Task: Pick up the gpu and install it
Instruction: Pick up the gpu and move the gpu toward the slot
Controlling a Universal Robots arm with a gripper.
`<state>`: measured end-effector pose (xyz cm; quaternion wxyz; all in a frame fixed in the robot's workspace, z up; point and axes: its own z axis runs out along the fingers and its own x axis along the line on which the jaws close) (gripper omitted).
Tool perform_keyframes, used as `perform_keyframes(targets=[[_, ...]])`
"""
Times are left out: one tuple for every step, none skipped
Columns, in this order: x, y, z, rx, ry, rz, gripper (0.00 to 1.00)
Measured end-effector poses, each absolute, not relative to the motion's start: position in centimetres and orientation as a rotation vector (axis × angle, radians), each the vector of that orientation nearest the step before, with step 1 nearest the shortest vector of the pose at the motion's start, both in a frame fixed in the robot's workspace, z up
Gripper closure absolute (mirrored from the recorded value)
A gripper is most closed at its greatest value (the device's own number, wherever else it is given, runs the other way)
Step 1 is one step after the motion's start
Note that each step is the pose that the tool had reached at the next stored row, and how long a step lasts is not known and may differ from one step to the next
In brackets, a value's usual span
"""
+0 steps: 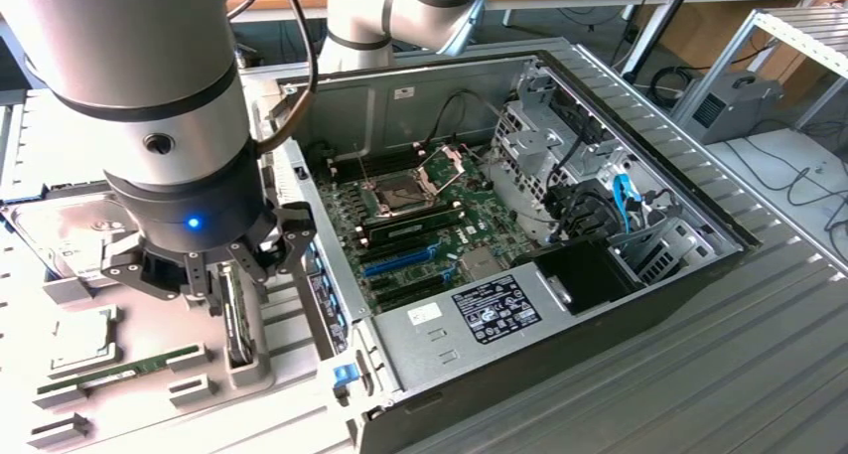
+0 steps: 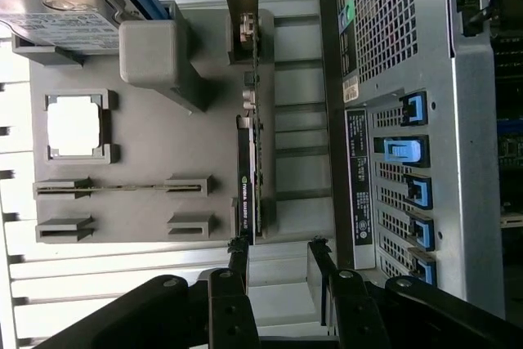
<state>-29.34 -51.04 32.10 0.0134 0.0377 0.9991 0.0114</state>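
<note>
Jaws wide apart, gripping nothing. Gripper (image 2: 278, 252) hangs over the near end of the grey tray (image 2: 147, 153), black fingers straddling the line of the gpu (image 2: 248, 177). One fingertip (image 2: 238, 252) sits right at the card's end; cannot tell if it touches.

Gpu: stands on its long edge in a slot along the tray's side nearest the computer case (image 2: 392, 55). Thin, flat, dark. Green board edge shows along its length, with a black face bearing small pale lettering. Folded silver metal bracket at the end far from the gripper.

Tray: matte grey plastic, moulded, with raised blocks and shallow pockets. On it, away from the card: a square silver processor (image 2: 75, 124) in a framed pocket, and a narrow green memory stick (image 2: 114, 188) lying between two clips. Hard drive (image 2: 57, 14), shiny metal with a white label, sits at the tray's far corner.

Case: sheet steel, perforated back panel, blue plastic latches beside the tray.
</note>
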Motion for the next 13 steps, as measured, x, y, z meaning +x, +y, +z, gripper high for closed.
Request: perform_keyframes(targets=[[-29.34,-51.04,32.09,0.117,3.112,0.035,0.58],[-29.34,-51.04,32.08,0.118,3.112,0.035,0.58],[-29.34,-51.03,32.06,0.118,3.112,0.035,0.58],[-29.34,-51.04,32.05,0.117,3.112,0.035,0.58],[-29.34,-51.03,32.04,0.118,3.112,0.033,0.58],[-29.34,-51.04,32.03,0.118,3.112,0.033,0.58],[-29.34,-51.04,32.03,0.117,3.112,0.032,0.58],[-29.34,-51.04,32.02,0.117,3.112,0.031,0.58],[-29.34,-51.03,32.01,0.117,3.112,0.03,0.58],[-29.34,-51.03,32.0,0.117,3.112,0.03,0.58],[-29.34,-51.03,31.95,0.117,3.112,0.03,0.58],[-29.34,-51.03,31.89,0.117,3.112,0.03,0.58],[-29.34,-51.03,31.83,0.117,3.112,0.03,0.58]])
